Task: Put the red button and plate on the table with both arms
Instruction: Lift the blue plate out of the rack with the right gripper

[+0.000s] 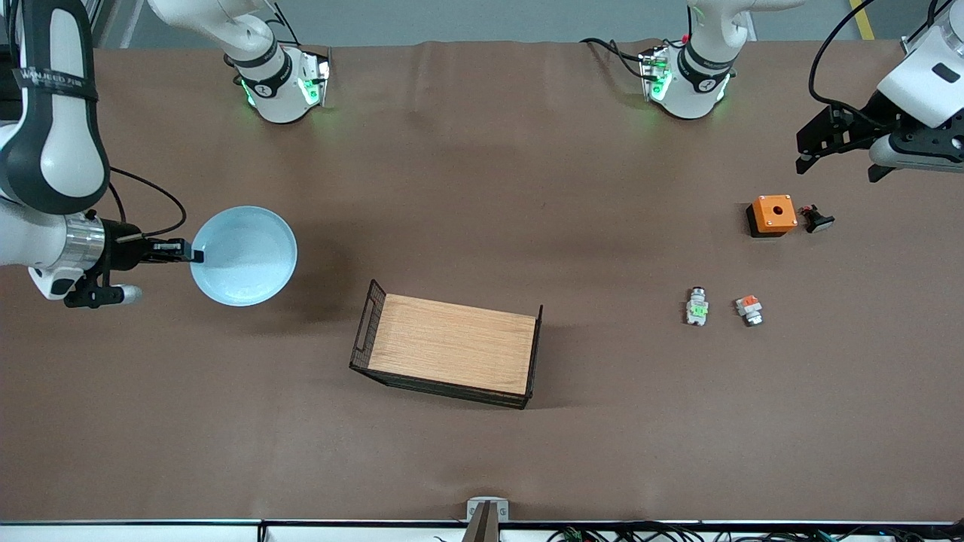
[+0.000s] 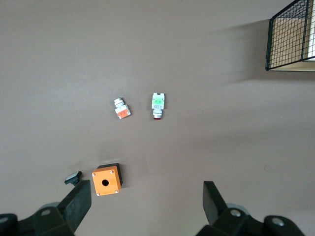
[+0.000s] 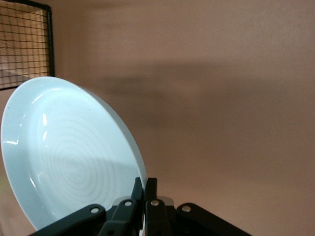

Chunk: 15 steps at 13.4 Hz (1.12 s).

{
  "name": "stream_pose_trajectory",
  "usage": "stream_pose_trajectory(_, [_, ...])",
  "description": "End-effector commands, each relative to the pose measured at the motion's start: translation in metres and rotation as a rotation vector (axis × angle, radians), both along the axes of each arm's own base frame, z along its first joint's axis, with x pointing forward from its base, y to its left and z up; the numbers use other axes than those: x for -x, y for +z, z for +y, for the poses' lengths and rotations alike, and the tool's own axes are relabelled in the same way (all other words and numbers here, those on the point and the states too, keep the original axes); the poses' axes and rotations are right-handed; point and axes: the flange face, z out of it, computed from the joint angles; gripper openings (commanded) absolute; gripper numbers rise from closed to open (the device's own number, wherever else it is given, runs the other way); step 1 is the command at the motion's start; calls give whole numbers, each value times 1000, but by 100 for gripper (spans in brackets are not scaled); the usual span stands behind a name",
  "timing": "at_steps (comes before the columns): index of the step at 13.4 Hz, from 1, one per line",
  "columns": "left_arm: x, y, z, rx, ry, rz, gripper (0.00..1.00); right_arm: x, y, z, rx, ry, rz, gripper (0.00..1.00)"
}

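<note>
- The brown cloth-covered table (image 1: 482, 188) carried a wood-topped black wire tray (image 1: 450, 351).
- The round pale-blue plate (image 1: 245, 256) was toward the right arm's end from the tray, its rim pinched by the right gripper (image 1: 192, 254).
- The left gripper (image 1: 836, 154) hovered spread wide, holding nothing, toward the left arm's end from the tray.
- The small white-and-silver, green-centred button (image 1: 697, 307) lay on the cloth toward the left arm's end from the tray.

The plate (image 1: 245, 256) is above the bench (image 1: 482, 188) at the right arm's end, its rim pinched in the right gripper (image 1: 197, 255). The wire tray (image 1: 450, 352) stands near the middle of the bench, nearer to the front camera than the plate. Toward the left arm's end lie the red button (image 1: 697, 306) and, just beside it, a similar part (image 1: 749, 309). Farther from the camera than these sits a box (image 1: 772, 215) with a small cap (image 1: 816, 219) beside it. The left gripper (image 1: 837, 159), spread wide, hangs over that end
</note>
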Motion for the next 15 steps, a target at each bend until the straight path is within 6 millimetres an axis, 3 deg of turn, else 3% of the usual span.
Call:
stream_pose_trajectory(1, [8,5,2,5,-17,-4,100,6,-27,-33,-13,92,-64,2])
stream_pose_trajectory(4, [8,5,0,-1,-18,-3,100,4,-62,-70,4,167,-94,2])
stream_pose_trajectory(6, [7,4,1,-2,-15,-3,100,3,-82,-83,13,211,-108,2])
stream_pose_trajectory(12, [7,4,-1,-1,8,0,100,3,-147,-109,-31,258,-138,3])
stream_pose_trajectory(15, [7,-6,-5,-4,17,21,100,3,-171,-108,-50,268,-150,3])
